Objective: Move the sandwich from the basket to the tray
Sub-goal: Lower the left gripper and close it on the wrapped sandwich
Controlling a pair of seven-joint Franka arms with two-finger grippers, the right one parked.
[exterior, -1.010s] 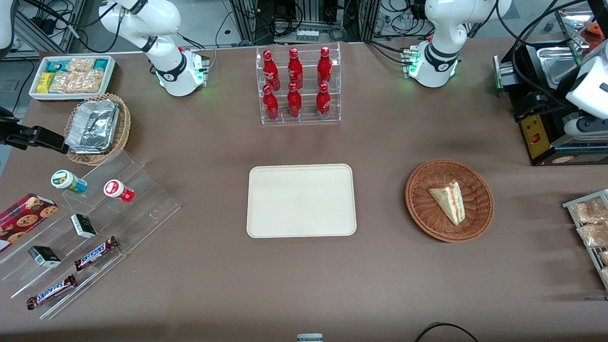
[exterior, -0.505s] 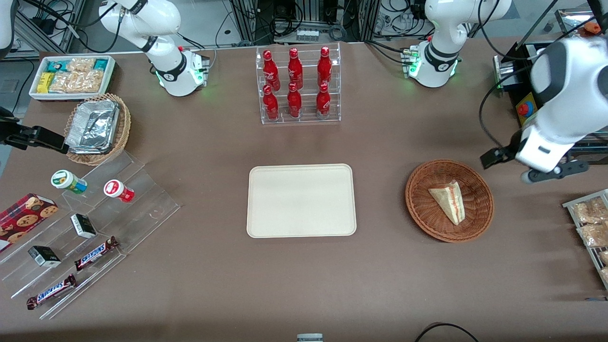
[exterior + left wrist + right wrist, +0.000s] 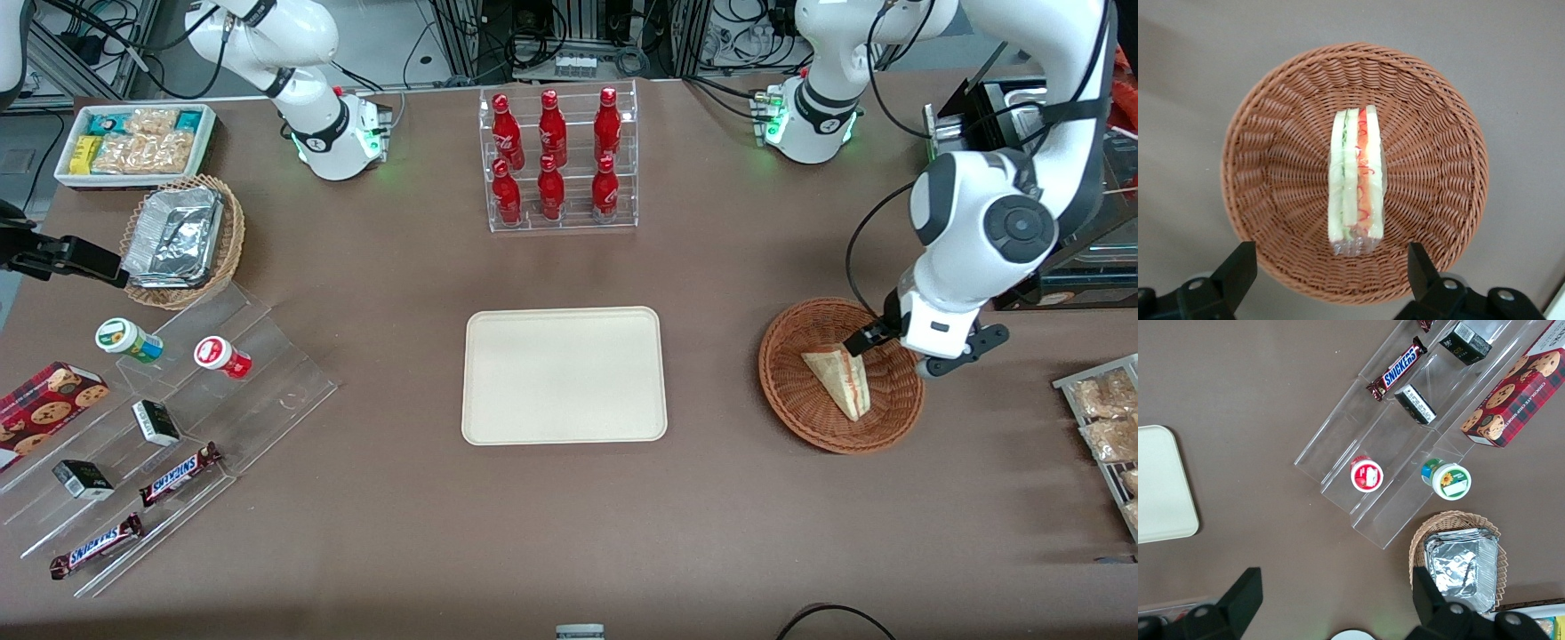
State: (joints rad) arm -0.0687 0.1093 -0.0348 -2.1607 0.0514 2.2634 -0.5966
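The sandwich (image 3: 839,379) lies inside the reddish-brown wicker basket (image 3: 791,404), near the bowl's middle, on the brown desk (image 3: 569,533) toward the working arm's end. In the left wrist view the sandwich (image 3: 1356,183) shows its layered edge upward: pale bread with green, pink and red filling, resting on the woven floor of the basket (image 3: 1278,167).

The tool (image 3: 898,348) hangs above the basket, over the part of the rim farther from the front camera, just beside the sandwich's upper corner. In the wrist view its two dark fingers (image 3: 1237,267) stand spread wide, released, one to each side of the sandwich's end, touching nothing.

The cream tray (image 3: 564,375) lies flat at the desk's middle, well apart from the basket. A clear rack of red bottles (image 3: 557,157) stands farther from the front camera than the tray.
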